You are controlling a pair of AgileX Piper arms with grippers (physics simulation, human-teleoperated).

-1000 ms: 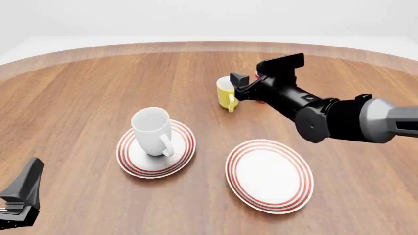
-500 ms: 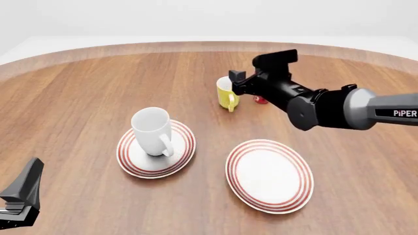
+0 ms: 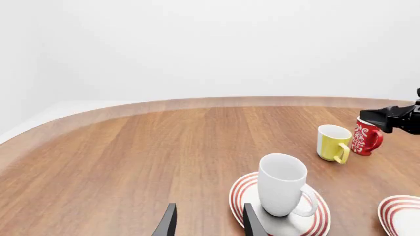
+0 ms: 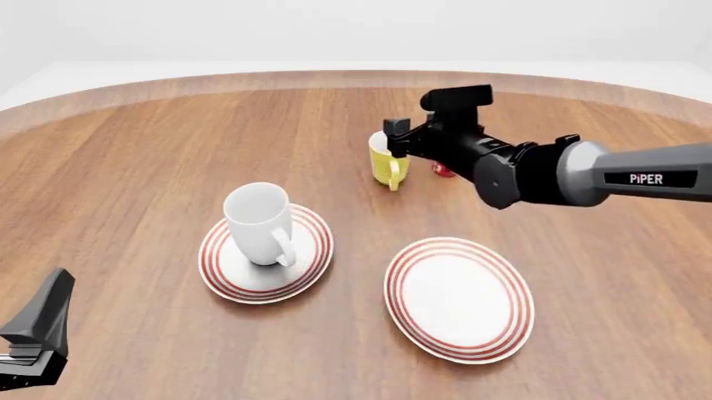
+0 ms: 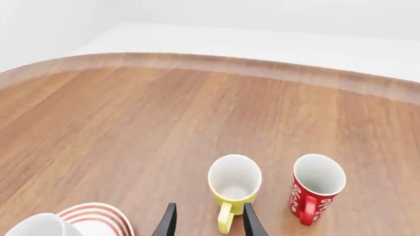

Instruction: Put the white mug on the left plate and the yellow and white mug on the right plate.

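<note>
A wide wooden counter (image 4: 133, 167) is seen under blank white walls. The right plate (image 4: 458, 298) lies bare, nearest the camera. The white mug (image 4: 258, 222) is already stood on the left plate (image 4: 265, 252), left of the right plate. The yellow and white mug (image 4: 386, 162) waits beyond the right plate, a red cup (image 5: 315, 189) just beside it. The right gripper (image 5: 206, 223) hangs parted over the yellow handle; the left gripper (image 3: 208, 223) is parked, parted, empty. Any drift sideways, and the red cup could be knocked or grabbed.

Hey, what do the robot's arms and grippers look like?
The right arm has glossy black joints and a grey tube link marked PIPER in white. Its gripper is boxy and black. Only the left gripper shows of the left arm: black, with thin tapered fingers.
</note>
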